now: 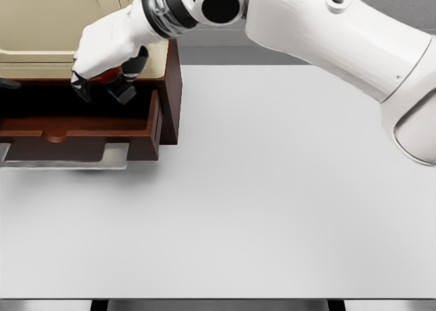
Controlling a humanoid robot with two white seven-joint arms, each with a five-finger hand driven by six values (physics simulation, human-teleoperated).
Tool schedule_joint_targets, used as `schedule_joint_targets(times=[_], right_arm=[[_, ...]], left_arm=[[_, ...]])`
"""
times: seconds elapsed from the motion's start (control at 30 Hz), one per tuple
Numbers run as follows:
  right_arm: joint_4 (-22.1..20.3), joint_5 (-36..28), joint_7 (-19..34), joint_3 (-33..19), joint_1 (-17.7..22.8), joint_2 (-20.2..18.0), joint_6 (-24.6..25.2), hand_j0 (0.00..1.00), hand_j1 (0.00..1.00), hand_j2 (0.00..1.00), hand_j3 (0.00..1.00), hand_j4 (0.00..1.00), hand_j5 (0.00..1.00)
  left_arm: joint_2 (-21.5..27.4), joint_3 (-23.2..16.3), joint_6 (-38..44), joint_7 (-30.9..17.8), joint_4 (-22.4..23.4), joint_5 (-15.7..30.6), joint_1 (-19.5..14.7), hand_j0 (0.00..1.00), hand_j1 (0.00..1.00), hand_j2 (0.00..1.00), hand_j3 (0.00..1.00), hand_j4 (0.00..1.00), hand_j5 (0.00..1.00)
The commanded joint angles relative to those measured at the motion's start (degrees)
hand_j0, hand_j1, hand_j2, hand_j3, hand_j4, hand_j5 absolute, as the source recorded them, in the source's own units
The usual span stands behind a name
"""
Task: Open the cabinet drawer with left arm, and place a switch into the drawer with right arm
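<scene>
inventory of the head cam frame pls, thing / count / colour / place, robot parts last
cabinet: 1, dark brown wood with a cream top panel, upper left on the table
drawer: 1, brown, pulled open toward the camera, grey handle along its front edge
switch: 1, reddish with dark parts, mostly hidden in the hand, over the open drawer
table: 1, white, fills most of the frame
right robot hand: 1, white with dark fingertips, curled around the switch above the drawer
right arm: 1, white, comes in from the right edge
left arm: only a dark fingertip in view, at the left edge over the drawer
</scene>
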Motion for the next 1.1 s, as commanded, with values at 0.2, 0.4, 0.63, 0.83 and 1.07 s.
schedule_joint_targets(times=[0.2,0.4,0.63,0.83,1.07], right_arm=[[-5.02,-0.05,-0.02,-0.68,-0.35,0.03,0.15,1.0,1.0,1.0,1.0,1.0,1.0],[-41.41,-8.65,-0.02,-13.51,4.04,-37.75,0.15,1.0,1.0,1.0,1.0,1.0,1.0],[-41.15,-13.58,-0.02,-22.22,30.05,-63.34,0.15,1.0,1.0,1.0,1.0,1.0,1.0],[-40.8,-12.7,-0.02,-26.08,39.29,-63.34,0.15,1.0,1.0,1.0,1.0,1.0,1.0],[-40.45,-12.62,-0.02,-25.73,40.34,-63.52,0.15,1.0,1.0,1.0,1.0,1.0,1.0]], left_arm=[[0.09,0.1,0.16,0.02,0.01,0.46,0.0,1.0,1.0,1.0,1.0,1.0,1.0],[0.0,-0.08,0.16,0.02,-0.26,0.46,0.0,1.0,1.0,1.0,1.0,1.0,1.0],[-2.55,0.18,0.16,0.02,-9.22,0.37,-0.7,1.0,1.0,1.0,1.0,1.0,1.0],[-9.67,0.18,0.16,0.02,-11.59,0.37,-1.93,1.0,1.0,1.0,1.0,1.0,1.0],[-10.64,0.18,0.16,0.02,-11.59,0.46,-2.02,1.0,1.0,1.0,1.0,1.0,1.0]])
